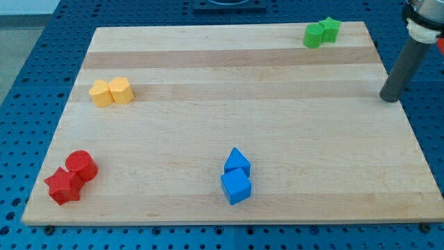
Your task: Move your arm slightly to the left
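No writing to read anywhere here, honestly. The wooden board is bare grain, no label or number on it. The blue perforated table under it has only holes, no markings. None of the coloured blocks carry letters or logos, and the dark rod at about 2 o'clock shows no brand or sticker that I can make out.

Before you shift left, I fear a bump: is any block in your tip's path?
Nothing visible. My tip rests at the board's right edge; the green blocks sit up-left of it, off the path.
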`<state>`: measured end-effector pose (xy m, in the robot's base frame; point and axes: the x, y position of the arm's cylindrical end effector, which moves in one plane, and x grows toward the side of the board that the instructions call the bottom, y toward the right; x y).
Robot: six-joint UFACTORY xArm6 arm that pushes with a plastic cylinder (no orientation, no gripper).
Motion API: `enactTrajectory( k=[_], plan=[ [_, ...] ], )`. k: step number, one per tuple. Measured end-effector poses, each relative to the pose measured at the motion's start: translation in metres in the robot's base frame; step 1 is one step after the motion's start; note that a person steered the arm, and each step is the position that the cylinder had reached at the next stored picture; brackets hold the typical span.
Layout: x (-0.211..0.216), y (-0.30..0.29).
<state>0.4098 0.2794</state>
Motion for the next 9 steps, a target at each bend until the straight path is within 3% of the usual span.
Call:
enactTrajectory(
  k=[9],
  plan=[
    [0.000, -0.020]
  ],
)
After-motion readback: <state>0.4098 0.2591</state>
